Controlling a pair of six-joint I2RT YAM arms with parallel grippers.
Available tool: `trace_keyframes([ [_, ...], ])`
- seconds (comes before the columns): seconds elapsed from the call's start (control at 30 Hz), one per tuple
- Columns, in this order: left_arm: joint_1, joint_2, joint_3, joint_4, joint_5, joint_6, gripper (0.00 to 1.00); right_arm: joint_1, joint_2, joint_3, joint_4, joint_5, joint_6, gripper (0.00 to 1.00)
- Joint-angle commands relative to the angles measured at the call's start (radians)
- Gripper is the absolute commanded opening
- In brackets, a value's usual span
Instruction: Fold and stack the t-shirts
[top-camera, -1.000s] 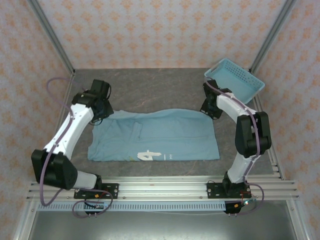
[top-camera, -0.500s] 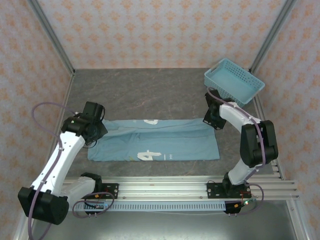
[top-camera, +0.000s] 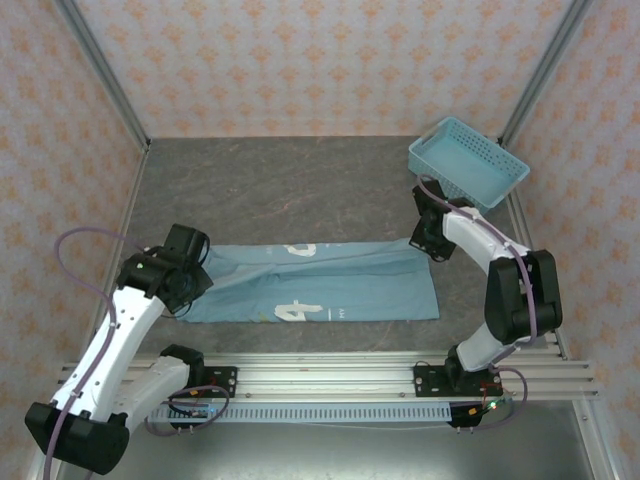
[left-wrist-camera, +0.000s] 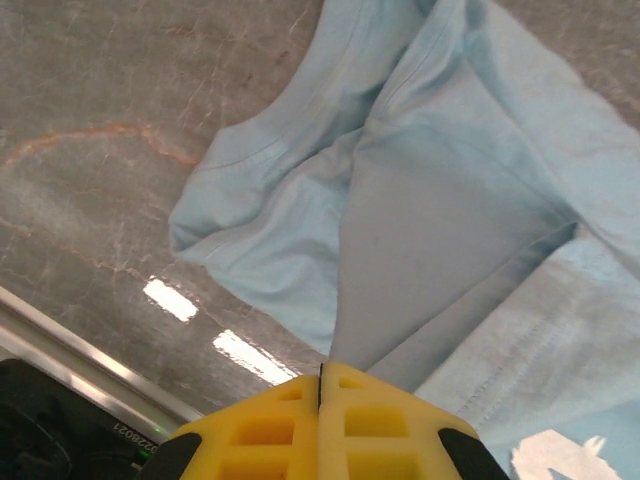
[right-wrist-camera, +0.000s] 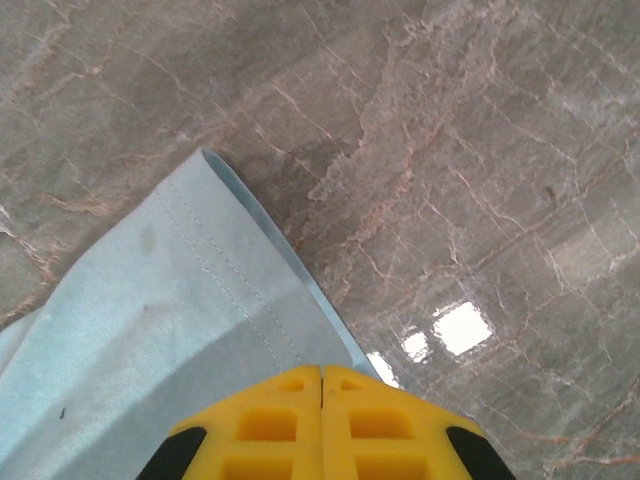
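t-shirt (top-camera: 330, 290) lies between hands | left hand (left-wrist-camera: 320, 374) clamped on it | right hand (right-wrist-camera: 321, 372) likewise

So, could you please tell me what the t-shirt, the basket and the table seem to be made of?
The t-shirt looks like soft matte cloth, probably cotton: it creases and shows stitched hems. The basket is likely moulded plastic, with stiff walls and rows of holes. The table looks like grey veined stone or a stone-look laminate, glossy, with lamp reflections.
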Motion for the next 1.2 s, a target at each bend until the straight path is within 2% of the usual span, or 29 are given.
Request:
trace_keyframes([
  [0.0, -0.008, -0.003, -0.026, -0.052, -0.050, -0.042, 0.00, 0.014, -0.038, -0.056, -0.054, 0.008, 0.035, 0.00],
  [0.17, -0.016, 0.002, -0.077, -0.040, -0.047, -0.049, 0.00, 0.014, -0.046, -0.117, -0.050, -0.004, 0.067, 0.05],
  [0.3, -0.017, -0.012, -0.114, -0.015, -0.006, -0.061, 0.00, 0.014, -0.072, -0.115, -0.061, 0.022, 0.070, 0.25],
  [0.37, -0.020, -0.018, -0.134, -0.004, 0.021, -0.074, 0.00, 0.015, -0.082, -0.103, -0.070, 0.028, 0.069, 0.29],
  [0.57, -0.044, -0.041, -0.141, -0.014, 0.043, -0.095, 0.00, 0.033, -0.115, -0.081, -0.062, 0.014, 0.070, 0.32],
  [0.77, -0.081, -0.035, -0.144, -0.017, 0.097, -0.101, 0.00, 0.073, -0.084, -0.080, 0.023, -0.082, 0.071, 0.29],
  [1.03, -0.188, -0.043, -0.181, -0.032, 0.113, -0.155, 0.00, 0.073, 0.014, -0.084, 0.017, -0.079, 0.075, 0.25],
  [1.17, -0.255, -0.055, -0.171, 0.014, 0.132, -0.210, 0.00, 0.073, 0.047, -0.079, 0.010, -0.069, 0.070, 0.25],
])
